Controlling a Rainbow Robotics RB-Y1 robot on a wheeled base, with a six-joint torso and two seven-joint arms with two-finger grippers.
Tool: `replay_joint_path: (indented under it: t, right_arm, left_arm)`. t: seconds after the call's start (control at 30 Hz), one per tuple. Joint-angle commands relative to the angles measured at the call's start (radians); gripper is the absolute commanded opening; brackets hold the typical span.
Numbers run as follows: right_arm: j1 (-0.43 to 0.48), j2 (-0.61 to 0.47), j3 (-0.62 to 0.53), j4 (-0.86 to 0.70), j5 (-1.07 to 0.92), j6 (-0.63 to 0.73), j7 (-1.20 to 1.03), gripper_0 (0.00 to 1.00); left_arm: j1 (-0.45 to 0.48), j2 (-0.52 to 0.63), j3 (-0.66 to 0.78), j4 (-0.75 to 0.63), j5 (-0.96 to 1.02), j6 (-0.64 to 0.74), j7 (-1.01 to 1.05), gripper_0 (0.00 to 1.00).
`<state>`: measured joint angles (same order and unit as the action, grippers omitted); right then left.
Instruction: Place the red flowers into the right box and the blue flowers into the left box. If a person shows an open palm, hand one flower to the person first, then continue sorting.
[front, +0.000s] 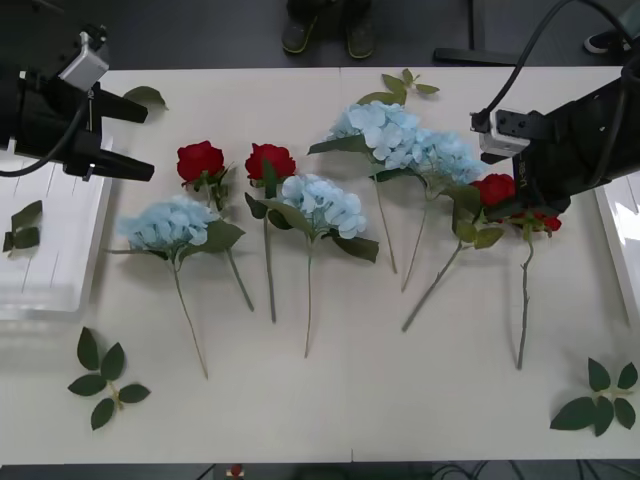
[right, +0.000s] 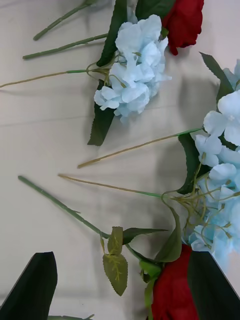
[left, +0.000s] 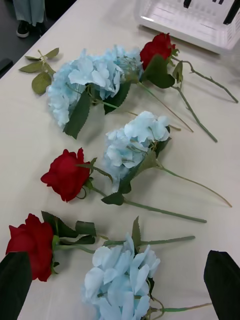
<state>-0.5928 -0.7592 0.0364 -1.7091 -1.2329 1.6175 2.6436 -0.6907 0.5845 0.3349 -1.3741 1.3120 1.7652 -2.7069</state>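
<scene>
Hovering with right gripper (front: 530, 205) spread apart over a red rose (front: 495, 189) near the right box (front: 622, 235); left gripper (front: 135, 140) spread wide beside left box (front: 50, 240).

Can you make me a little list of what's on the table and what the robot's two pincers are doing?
Red flowers: four roses; two lie side by side left of centre, two at the right
Blue flowers: four heads lying across the table
Left box: white tray holding a green leaf sprig
Right box: only its white rim at the table's right edge
Left pincer: open, above the left box's edge
Right pincer: open, over the rightmost rose
</scene>
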Motion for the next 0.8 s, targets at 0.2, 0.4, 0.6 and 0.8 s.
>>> replay_joint_path:
  t: [0.2,0.4,0.6,0.8]
  right_arm:
    - [0.002,0.004,0.003,-0.033,0.001,-0.005,-0.014,1.00]
    - [0.002,0.004,0.003,-0.033,0.001,-0.005,-0.014,1.00]
    - [0.002,0.004,0.003,-0.033,0.001,-0.005,-0.014,1.00]
    - [0.002,0.004,0.003,-0.033,0.001,-0.005,-0.014,1.00]
  left_arm:
    - [-0.092,0.090,0.003,0.017,-0.050,0.114,0.002,1.00]
    - [-0.092,0.093,0.003,0.015,-0.028,0.112,0.002,1.00]
    - [-0.092,0.093,0.003,0.017,-0.010,0.112,0.002,1.00]
    - [-0.090,0.093,0.003,0.017,0.001,0.112,0.002,1.00]
